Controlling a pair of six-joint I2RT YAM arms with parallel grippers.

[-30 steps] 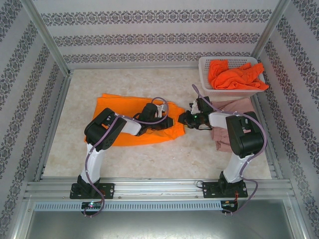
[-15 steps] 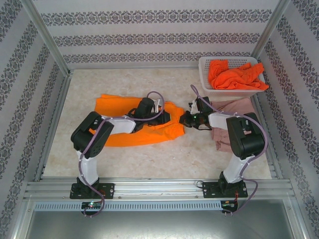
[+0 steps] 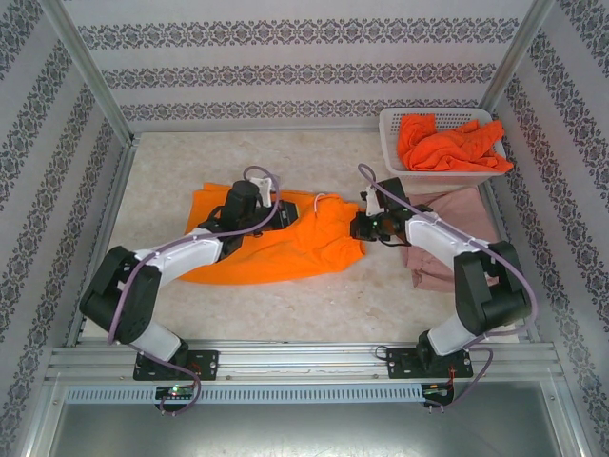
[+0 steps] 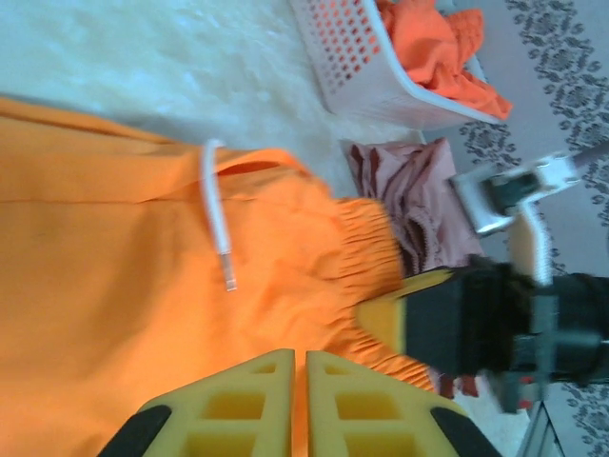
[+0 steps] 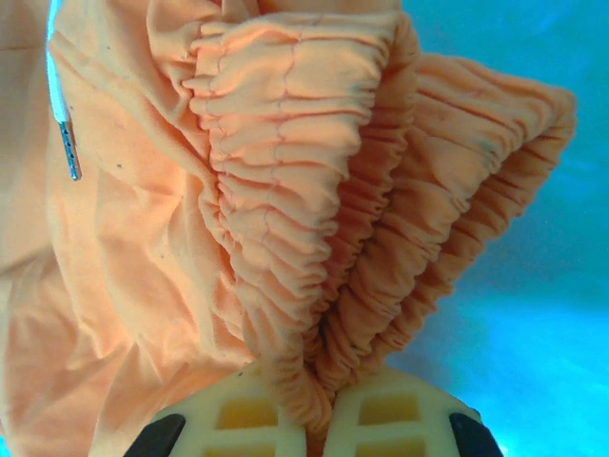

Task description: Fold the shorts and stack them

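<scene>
Grips the orange shorts [image 3: 285, 249], spread mid-surface [image 3: 314, 309], with the right tool [image 5: 319, 414] clenched on the gathered waistband [image 5: 314, 219] and the left tool [image 4: 297, 371] empty above the cloth farther left. Likely holds one end to get an even fold.

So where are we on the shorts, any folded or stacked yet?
Done: nothing stacked; dusty pink shorts lie flat beside the basket. In hand: orange shorts, right tool clamped on the waistband, left tool empty above the cloth. To do: finish that fold, red-orange shorts in the basket, stacking.
</scene>
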